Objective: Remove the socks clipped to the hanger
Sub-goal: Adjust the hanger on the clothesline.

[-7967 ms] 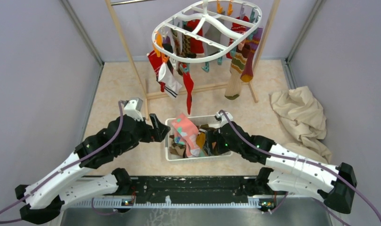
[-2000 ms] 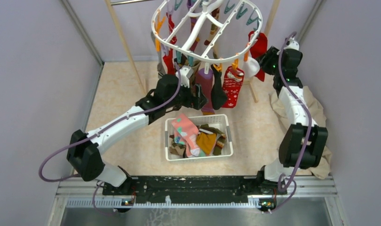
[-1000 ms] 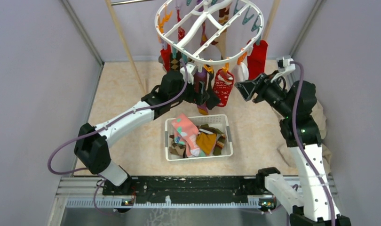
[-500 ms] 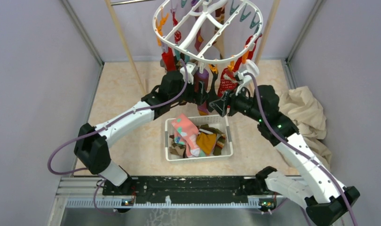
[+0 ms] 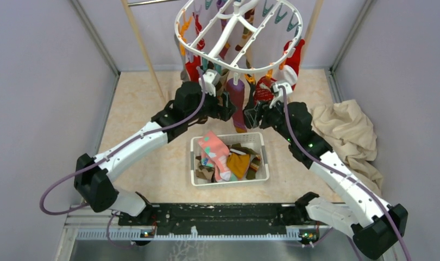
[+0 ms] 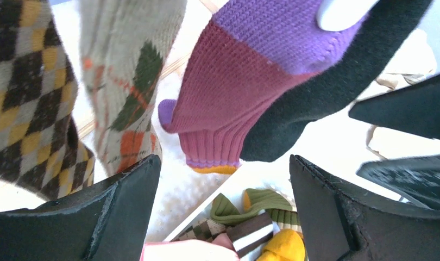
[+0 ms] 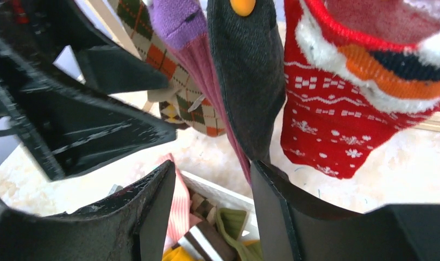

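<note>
The purple sock and dark grey sock hang from the near rim of the hanger. The left pincer gapes wide and the right pincer is half open. Neither is pinching anything. I think one should squeeze a single sock and pull straight down.

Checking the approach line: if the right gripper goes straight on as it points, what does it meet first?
Likely the dark grey sock, hanging just ahead of the open jaws of the right gripper; purple sock close beside. Depth unclear.
</note>
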Robot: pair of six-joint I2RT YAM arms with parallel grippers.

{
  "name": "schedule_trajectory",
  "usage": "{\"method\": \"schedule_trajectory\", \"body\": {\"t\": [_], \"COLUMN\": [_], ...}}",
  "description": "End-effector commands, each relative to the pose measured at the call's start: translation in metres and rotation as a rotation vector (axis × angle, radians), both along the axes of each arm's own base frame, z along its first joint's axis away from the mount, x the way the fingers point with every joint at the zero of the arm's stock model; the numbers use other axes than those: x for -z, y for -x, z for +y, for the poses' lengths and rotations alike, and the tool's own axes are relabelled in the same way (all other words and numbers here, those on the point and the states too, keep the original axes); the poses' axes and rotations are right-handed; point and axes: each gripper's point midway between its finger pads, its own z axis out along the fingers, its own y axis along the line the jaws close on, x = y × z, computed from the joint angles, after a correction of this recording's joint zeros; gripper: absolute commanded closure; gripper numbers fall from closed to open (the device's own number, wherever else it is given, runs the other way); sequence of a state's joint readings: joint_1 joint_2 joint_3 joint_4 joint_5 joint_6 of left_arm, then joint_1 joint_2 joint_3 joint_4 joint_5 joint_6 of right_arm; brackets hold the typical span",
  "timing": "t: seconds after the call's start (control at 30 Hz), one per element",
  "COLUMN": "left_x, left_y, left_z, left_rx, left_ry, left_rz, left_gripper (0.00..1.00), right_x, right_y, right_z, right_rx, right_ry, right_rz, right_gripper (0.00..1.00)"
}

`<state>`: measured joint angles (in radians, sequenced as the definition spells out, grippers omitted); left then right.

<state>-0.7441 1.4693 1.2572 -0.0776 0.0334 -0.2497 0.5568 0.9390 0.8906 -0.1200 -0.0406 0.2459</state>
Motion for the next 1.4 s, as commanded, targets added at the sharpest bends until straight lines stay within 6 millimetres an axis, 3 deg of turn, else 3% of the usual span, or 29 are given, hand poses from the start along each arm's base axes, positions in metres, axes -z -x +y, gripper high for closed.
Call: {"method": "schedule_trajectory", "body": {"t": [0.0, 0.13, 0.33, 0.7, 0.8, 0.93, 0.97, 1.37], "left_x": [-0.012, -0.026, -0.048, -0.05, -0.049, -0.049, -0.05, -0.052], "left_y": [0.014, 0.027, 0.047, 0.064, 0.065, 0.066, 0.068, 0.095], "left_z": [0.009, 0.018, 0.034, 0.046, 0.047, 0.048, 0.048, 0.039], "left_rx": [-0.009, -0.016, -0.018, -0.016, -0.017, -0.017, -0.009, 0.136], "left_ry": [0.032, 0.05, 0.081, 0.091, 0.092, 0.094, 0.099, 0.146], "left_rz": [0.011, 0.005, -0.005, 0.005, 0.007, 0.005, 0.0, -0.01], "left_gripper": [0.06, 0.06, 0.06, 0.06, 0.06, 0.07, 0.06, 0.06], "right_x": [-0.006, 0.018, 0.036, 0.036, 0.036, 0.033, 0.031, -0.02], "right_y": [-0.016, -0.03, -0.04, -0.053, -0.051, -0.045, -0.042, -0.007], "right_z": [0.007, -0.001, -0.005, 0.017, 0.023, 0.027, 0.028, 0.034], "right_rx": [0.025, 0.108, 0.154, 0.086, 0.052, 0.02, 0.009, -0.109], "right_ry": [-0.026, -0.006, 0.007, -0.001, -0.009, -0.026, -0.032, -0.117], "right_rz": [-0.062, -0.036, -0.032, -0.06, -0.06, -0.05, -0.05, -0.036], "right_gripper": [0.46, 0.46, 0.46, 0.46, 0.61, 0.97, 1.0, 1.0]}}
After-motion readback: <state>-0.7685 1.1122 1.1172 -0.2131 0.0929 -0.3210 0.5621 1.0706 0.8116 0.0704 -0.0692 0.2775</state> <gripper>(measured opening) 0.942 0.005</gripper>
